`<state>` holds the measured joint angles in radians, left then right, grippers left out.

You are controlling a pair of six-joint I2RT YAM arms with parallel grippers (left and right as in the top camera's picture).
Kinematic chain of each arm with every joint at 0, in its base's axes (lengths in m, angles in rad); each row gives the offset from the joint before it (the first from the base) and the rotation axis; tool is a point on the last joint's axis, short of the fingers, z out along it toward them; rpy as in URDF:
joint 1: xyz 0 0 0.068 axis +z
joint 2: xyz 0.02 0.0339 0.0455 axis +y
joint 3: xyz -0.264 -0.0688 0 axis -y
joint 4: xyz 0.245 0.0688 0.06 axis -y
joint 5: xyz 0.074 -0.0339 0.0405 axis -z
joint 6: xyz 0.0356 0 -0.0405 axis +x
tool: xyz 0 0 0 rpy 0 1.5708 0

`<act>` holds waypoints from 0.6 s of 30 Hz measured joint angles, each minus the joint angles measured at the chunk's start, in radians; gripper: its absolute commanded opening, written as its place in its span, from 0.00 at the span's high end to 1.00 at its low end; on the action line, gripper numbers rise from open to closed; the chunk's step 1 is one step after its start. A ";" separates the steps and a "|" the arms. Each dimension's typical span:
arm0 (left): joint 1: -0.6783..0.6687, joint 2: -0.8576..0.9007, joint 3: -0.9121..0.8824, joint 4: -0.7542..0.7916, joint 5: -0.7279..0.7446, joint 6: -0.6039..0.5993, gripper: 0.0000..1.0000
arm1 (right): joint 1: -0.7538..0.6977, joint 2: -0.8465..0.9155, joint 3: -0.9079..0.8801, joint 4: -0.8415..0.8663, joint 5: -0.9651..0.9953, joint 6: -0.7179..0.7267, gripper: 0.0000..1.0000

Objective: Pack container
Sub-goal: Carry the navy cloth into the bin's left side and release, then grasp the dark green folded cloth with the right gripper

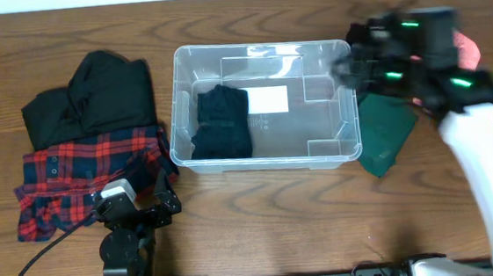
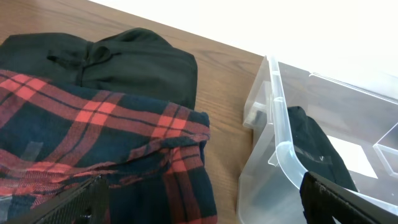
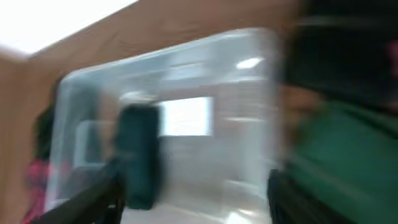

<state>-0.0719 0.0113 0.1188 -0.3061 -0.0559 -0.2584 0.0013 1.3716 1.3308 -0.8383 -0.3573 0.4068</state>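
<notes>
The clear plastic container (image 1: 266,158) stands mid-table with a folded black garment (image 1: 221,122) in its left part and a white label (image 1: 267,99) on its base. My left gripper (image 1: 137,204) is open and empty, low at the front left, over the edge of a red plaid shirt (image 1: 81,164). In the left wrist view the container's corner (image 2: 280,143) is to the right and the plaid shirt (image 2: 93,130) to the left. My right gripper (image 1: 359,58) is blurred beside the container's right wall, above a dark green cloth (image 1: 385,131). It is open and empty; the right wrist view is blurred.
A black hoodie (image 1: 93,97) lies behind the plaid shirt at the left. Something pink-red (image 1: 467,47) shows behind the right arm at the far right. The table is brown wood.
</notes>
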 measured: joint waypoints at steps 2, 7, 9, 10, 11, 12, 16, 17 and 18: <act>0.000 0.000 0.000 0.000 0.000 0.000 0.02 | -0.093 -0.029 0.000 -0.090 0.061 -0.005 0.14; 0.000 0.000 0.000 0.000 0.000 0.000 0.02 | -0.309 0.013 -0.010 -0.207 0.145 -0.021 0.09; 0.000 0.000 0.000 0.000 0.000 0.000 0.02 | -0.364 0.046 -0.033 -0.210 0.157 -0.035 0.07; 0.000 0.000 0.000 0.000 0.000 0.000 0.02 | -0.381 0.062 -0.050 -0.209 0.158 -0.042 0.06; 0.000 0.000 0.000 0.000 0.000 0.000 0.02 | -0.396 0.084 -0.075 -0.206 0.155 -0.055 0.06; 0.000 0.000 0.000 0.000 0.000 0.000 0.02 | -0.402 0.098 -0.090 -0.203 0.153 -0.062 0.06; 0.000 0.000 0.000 0.000 0.000 0.000 0.02 | -0.409 0.183 -0.202 -0.114 0.068 -0.134 0.07; 0.000 0.000 0.000 0.000 0.000 0.000 0.02 | -0.407 0.202 -0.234 -0.080 0.046 -0.148 0.06; 0.000 0.000 0.000 0.000 0.000 0.000 0.02 | -0.405 0.216 -0.264 -0.046 0.028 -0.156 0.06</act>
<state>-0.0719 0.0113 0.1188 -0.3065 -0.0555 -0.2584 -0.4034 1.5879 1.0664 -0.8845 -0.3290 0.2508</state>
